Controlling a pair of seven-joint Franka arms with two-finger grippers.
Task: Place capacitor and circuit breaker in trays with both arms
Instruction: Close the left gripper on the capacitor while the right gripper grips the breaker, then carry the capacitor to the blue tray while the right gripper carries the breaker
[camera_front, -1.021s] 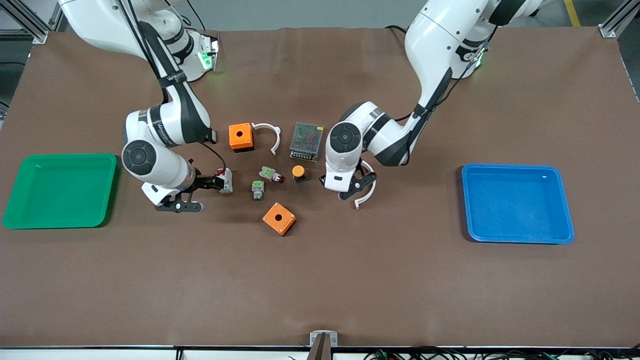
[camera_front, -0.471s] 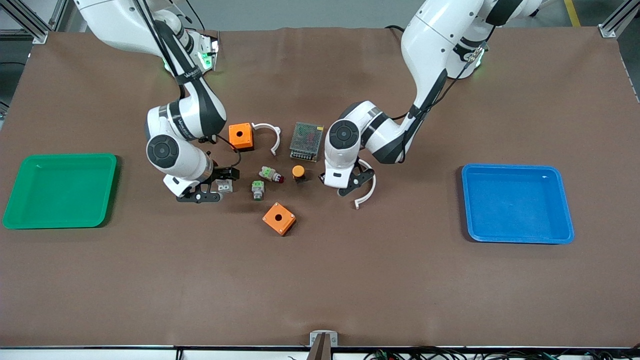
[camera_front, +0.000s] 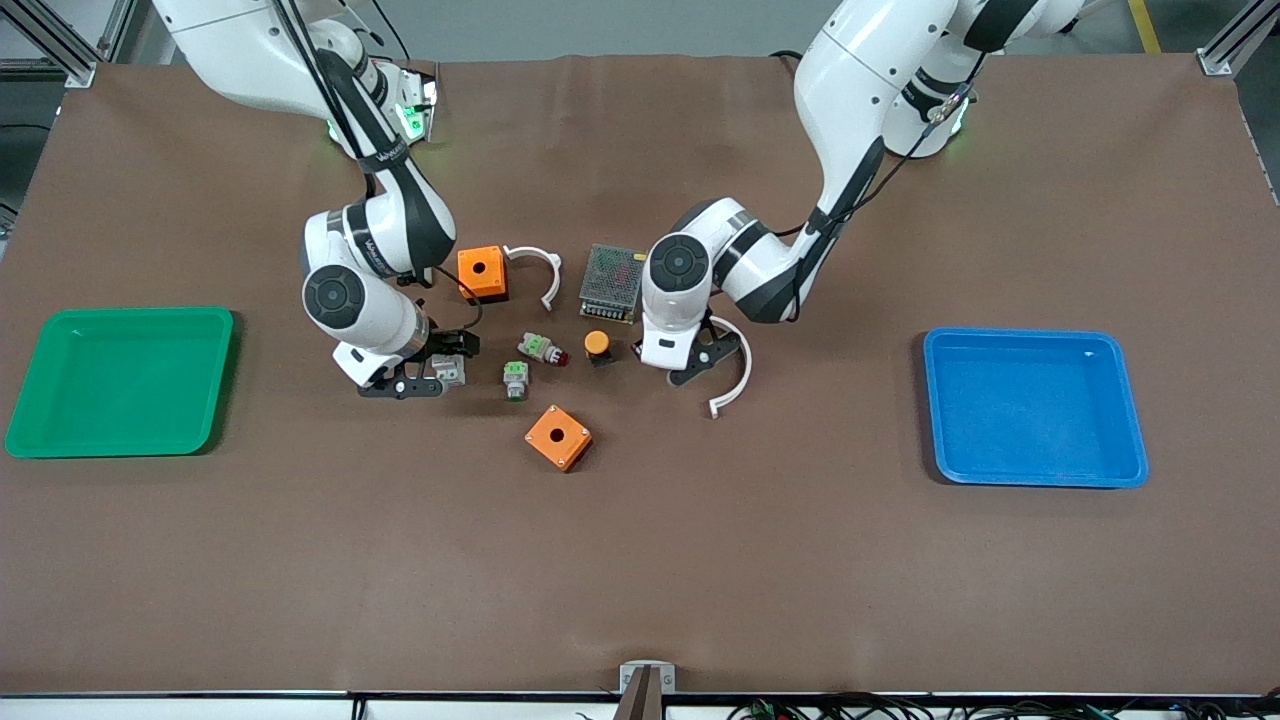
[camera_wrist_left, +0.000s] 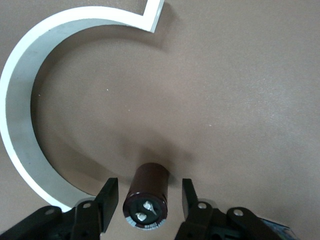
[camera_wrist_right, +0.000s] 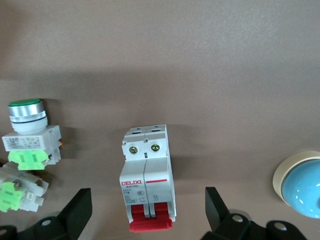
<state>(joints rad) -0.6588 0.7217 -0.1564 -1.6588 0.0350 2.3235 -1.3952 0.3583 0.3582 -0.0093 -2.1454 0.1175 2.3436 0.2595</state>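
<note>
At mid-table, the left gripper (camera_front: 700, 362) was low over the brown mat, inside the curve of a white clip (camera_front: 733, 372). Its wrist view showed the capacitor (camera_wrist_left: 146, 195) standing upright on the mat between the two fingers (camera_wrist_left: 106, 199), with a narrow gap on each side, so the jaws stood partly open around it and did not yet touch it. The clip (camera_wrist_left: 30, 110) arced around the capacitor without touching it.

Toward the right arm's end of the table, the right gripper (camera_front: 437, 369) was low over the breaker (camera_front: 449, 370). Its wrist view showed the breaker (camera_wrist_right: 147, 178) flat on the mat, red levers toward the camera, midway between fingers (camera_wrist_right: 78, 209) spread wide and well clear of it on both sides. Nothing was gripped.

Beside the breaker sat two green-topped switches (camera_front: 515, 379), (camera_front: 543, 348), with an orange-capped button (camera_front: 597, 345) next in the row. An orange box (camera_front: 558, 436) lay nearer the camera, and another orange box (camera_front: 482, 273), a second clip (camera_front: 540, 270) and a mesh-topped unit (camera_front: 612, 282) lay farther from it. A green tray (camera_front: 30, 400) stood at the right arm's end and a blue tray (camera_front: 940, 420) at the left arm's end.
</note>
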